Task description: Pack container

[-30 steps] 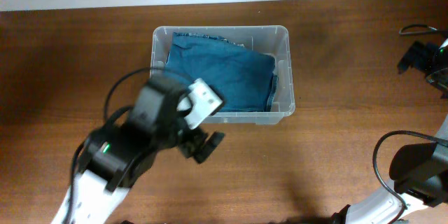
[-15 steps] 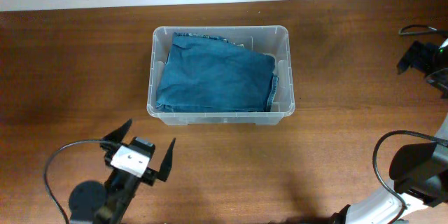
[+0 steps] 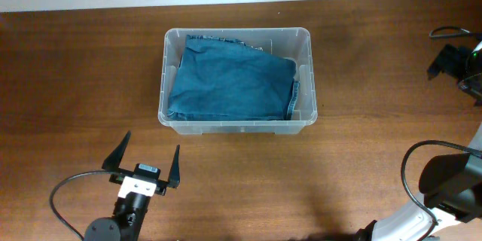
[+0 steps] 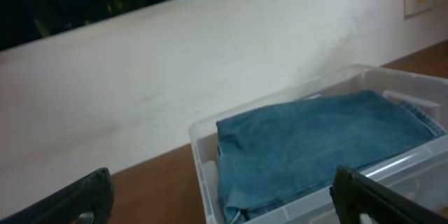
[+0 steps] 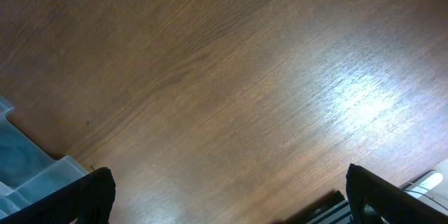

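Container [image 3: 236, 77] beyond open left end effector [image 3: 148, 165]

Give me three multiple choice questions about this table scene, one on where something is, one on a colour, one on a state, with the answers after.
1. Where is the folded cloth relative to the container?
A) beside it
B) inside it
C) under it

2. What colour is the cloth?
A) red
B) white
C) blue

3. How is the left pincer?
A) open, holding nothing
B) shut on the cloth
C) shut on the container's rim

Answers: 1 B, the container's walls surround the cloth. 2 C, it looks like blue denim. 3 A, it is spread wide with only table between.
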Controlling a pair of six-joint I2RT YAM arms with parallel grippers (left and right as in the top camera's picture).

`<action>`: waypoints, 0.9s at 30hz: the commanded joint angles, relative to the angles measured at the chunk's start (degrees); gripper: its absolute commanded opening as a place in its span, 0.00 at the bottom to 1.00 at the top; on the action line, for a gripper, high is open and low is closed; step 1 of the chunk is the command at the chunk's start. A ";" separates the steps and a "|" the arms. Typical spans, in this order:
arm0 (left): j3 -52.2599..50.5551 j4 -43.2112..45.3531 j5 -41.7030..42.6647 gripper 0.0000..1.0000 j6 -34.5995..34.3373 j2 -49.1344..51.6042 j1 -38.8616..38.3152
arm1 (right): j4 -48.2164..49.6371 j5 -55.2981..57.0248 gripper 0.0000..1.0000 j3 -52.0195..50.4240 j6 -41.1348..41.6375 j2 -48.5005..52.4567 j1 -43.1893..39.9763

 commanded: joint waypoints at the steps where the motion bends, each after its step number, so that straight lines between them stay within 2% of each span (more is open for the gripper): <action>1: -2.38 2.84 0.39 0.99 0.72 -1.01 0.81 | 0.07 -0.11 0.99 -0.07 0.66 -0.02 -0.07; 7: -8.61 13.20 0.42 1.00 0.70 -1.01 1.38 | 0.07 -0.11 0.99 -0.07 0.66 -0.02 -0.07; 11: -9.20 12.92 -1.01 0.99 0.72 -1.01 1.53 | 0.07 -0.11 0.99 -0.07 0.66 -0.02 -0.07; 14: -9.20 10.21 -2.58 0.99 0.72 -1.01 1.55 | 0.07 -0.11 0.99 -0.07 0.66 -0.02 -0.07; 18: -9.20 -1.20 -2.56 1.00 0.68 -1.01 2.38 | 0.07 -0.11 0.98 -0.07 0.66 -0.02 -0.07; 27: -9.18 -1.18 -2.19 1.00 0.26 -0.98 3.23 | 0.07 -0.11 0.98 -0.07 0.66 -0.02 -0.07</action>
